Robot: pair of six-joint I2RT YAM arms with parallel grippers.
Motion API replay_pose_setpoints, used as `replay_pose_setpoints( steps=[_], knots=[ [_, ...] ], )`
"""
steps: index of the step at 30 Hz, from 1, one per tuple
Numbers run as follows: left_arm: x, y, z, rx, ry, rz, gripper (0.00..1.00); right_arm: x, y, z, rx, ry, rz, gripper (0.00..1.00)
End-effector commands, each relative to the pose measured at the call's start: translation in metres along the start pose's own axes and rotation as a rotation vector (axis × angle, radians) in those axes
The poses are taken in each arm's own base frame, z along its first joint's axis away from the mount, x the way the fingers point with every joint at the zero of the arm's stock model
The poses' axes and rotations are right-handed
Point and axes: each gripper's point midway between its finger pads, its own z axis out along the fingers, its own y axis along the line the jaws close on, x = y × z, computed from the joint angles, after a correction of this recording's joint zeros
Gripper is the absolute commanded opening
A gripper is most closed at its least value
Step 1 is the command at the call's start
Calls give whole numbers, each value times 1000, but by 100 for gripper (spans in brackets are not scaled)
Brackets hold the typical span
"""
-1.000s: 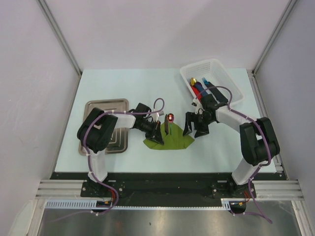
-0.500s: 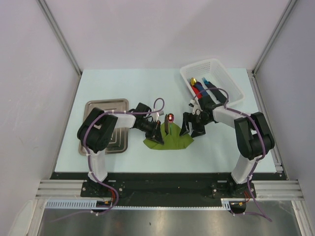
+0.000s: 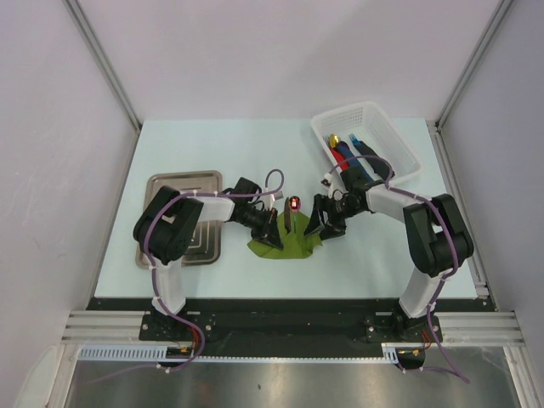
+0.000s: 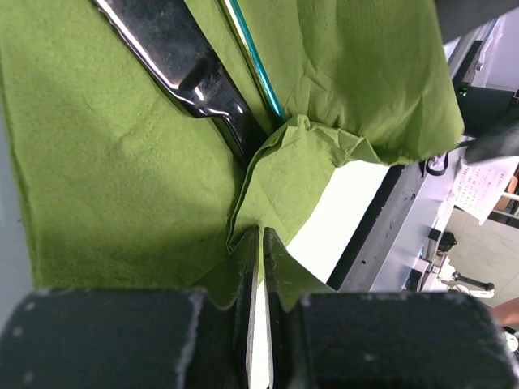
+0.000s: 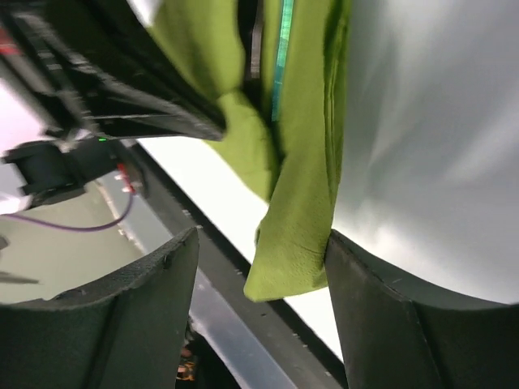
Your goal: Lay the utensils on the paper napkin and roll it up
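The napkin [image 3: 287,244] sits mid-table [image 3: 212,153], rumpled, with the utensils [image 4: 188,74] lying across it, so the placing looks done. Rolling looks barely begun: folds are raised beside the dark pieces, but there's no tube yet. The left hand [image 4: 260,247] is pinched tight on a fold of the napkin. The right hand [image 5: 259,243] stands wide, straddling the opposite folded edge without clamping it. What's left, by my read, is to wrap that sheet over the utensils and roll it through.

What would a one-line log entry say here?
left gripper: shut on paper napkin | right gripper: open, straddling napkin's folded edge | utensils: lying on napkin
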Motion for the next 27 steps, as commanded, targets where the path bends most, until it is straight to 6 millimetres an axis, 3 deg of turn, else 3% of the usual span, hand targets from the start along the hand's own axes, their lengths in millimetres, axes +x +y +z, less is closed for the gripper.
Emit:
replay_pose_setpoints(
  steps=[1, 6, 14, 22, 27],
  knots=[
    [-14, 6, 1, -29, -33, 29, 11, -5, 37, -15, -128, -41, -21, 67],
    [-15, 5, 1, -27, -35, 30, 11, -2, 34, -9, -129, -19, 4, 63],
    [-15, 4, 0, -27, -37, 30, 11, -3, 33, -1, -113, -2, 2, 42],
    [-16, 5, 0, -27, -36, 32, 11, -1, 43, -3, -160, 13, -12, 47],
    [-15, 5, 0, -27, -36, 31, 11, -9, 29, -11, -91, -31, -16, 49]
  ],
)
